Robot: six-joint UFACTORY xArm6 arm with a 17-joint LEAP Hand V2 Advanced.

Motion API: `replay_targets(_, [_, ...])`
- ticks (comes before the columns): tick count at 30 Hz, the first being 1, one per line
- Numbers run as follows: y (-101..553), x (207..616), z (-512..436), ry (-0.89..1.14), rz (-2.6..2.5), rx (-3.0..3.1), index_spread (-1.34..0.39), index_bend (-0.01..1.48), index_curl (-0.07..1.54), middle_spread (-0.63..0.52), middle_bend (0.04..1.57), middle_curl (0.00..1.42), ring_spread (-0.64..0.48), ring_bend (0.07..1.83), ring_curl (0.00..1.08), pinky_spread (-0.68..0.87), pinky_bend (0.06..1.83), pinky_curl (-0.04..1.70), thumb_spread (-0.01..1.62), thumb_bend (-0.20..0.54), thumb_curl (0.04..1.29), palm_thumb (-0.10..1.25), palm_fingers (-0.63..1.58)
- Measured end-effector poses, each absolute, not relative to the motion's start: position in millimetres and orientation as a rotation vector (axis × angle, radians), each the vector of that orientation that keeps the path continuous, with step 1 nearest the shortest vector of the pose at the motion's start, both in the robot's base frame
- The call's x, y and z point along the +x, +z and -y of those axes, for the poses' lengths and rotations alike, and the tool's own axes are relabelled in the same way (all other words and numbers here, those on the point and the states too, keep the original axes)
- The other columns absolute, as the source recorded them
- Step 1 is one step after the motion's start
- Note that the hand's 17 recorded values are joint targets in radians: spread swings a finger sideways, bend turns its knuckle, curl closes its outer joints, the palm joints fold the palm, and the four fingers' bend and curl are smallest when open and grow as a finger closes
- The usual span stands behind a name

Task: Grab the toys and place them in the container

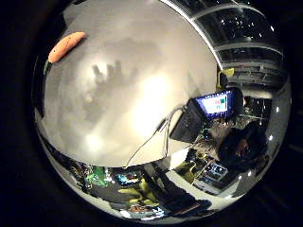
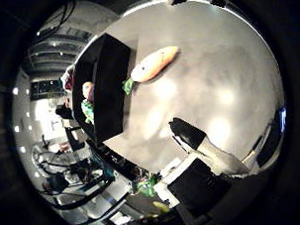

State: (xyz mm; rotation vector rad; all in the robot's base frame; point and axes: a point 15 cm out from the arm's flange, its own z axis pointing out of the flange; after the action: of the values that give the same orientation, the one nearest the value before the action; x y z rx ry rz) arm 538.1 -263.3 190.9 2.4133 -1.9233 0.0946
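Note:
An orange carrot toy (image 2: pixel 153 64) with a green leafy end lies on the grey table (image 2: pixel 227 60), right beside a black box-shaped container (image 2: pixel 107 79). The little finger side palm view shows the carrot toy (image 1: pixel 66 45) far off on the table. Small pink and green things (image 2: pixel 87 100) show at the container's far edge; I cannot tell whether they lie inside it. My hand (image 2: pixel 206 145) hovers above the table, away from the carrot, with a white and black finger reaching out straight. Its shadow (image 1: pixel 109 80) on the table shows spread fingers. The hand is open.
A laptop with a lit blue screen (image 1: pixel 214 104) stands at the table's edge. Yellow and green items (image 1: pixel 142 194) lie beyond that edge. Room clutter and shelving (image 2: pixel 53 165) surround the table.

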Motion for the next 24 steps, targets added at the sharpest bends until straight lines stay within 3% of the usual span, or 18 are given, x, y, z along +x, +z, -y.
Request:
replay_targets(10, [140.4,567.4,184.4,0.014,1.728,2.530,-0.46,0.18,0.28,0.03,0.20,0.32,0.16,0.25,0.23,0.41,0.32,0.29,0.97,-0.014,0.39,0.81,0.17])
replay_targets(24, [92.4,599.6,181.4,0.044,1.616,2.521,-0.49,0.18,0.31,0.03,0.19,0.30,0.17,0.19,0.23,0.40,0.29,0.30,0.94,-0.023,0.46,0.90,0.16])
